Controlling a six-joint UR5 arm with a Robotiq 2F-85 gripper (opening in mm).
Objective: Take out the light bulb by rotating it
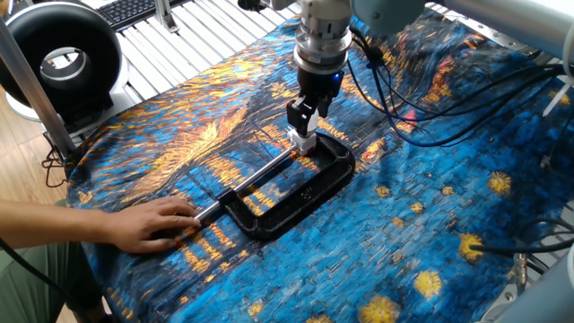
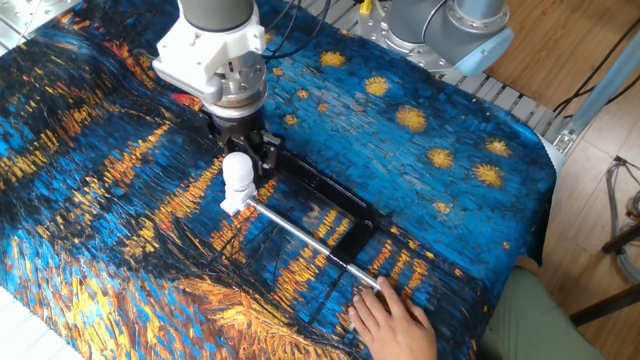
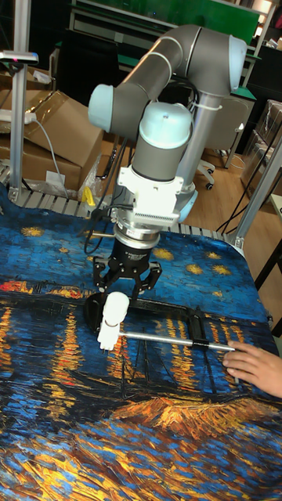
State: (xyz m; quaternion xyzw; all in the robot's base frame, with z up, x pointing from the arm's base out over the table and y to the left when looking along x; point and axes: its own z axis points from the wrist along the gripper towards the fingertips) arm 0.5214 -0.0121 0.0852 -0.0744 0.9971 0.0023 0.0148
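Gripper (image 1: 303, 115) of the UR5 arm hangs just above the light bulb (image 1: 305, 140), which stands at the far end of a black C-clamp (image 1: 296, 190) on a blue and orange painted cloth (image 1: 430, 215); a person's hand (image 1: 148, 224) presses on the clamp's screw handle at the near end. From the other fixed camera, the light bulb (image 2: 238, 172) rises upright at the clamp's (image 2: 330, 205) screw end, the gripper (image 2: 248, 150) directly behind its globe, fingers spread; contact cannot be told. The hand (image 2: 392, 318) rests at the rod's opposite end. In the tall view, the gripper (image 3: 126, 282) shows fingers splayed apart around the globe of the bulb (image 3: 113, 313), not closed on it, clamp (image 3: 168, 322) beneath.
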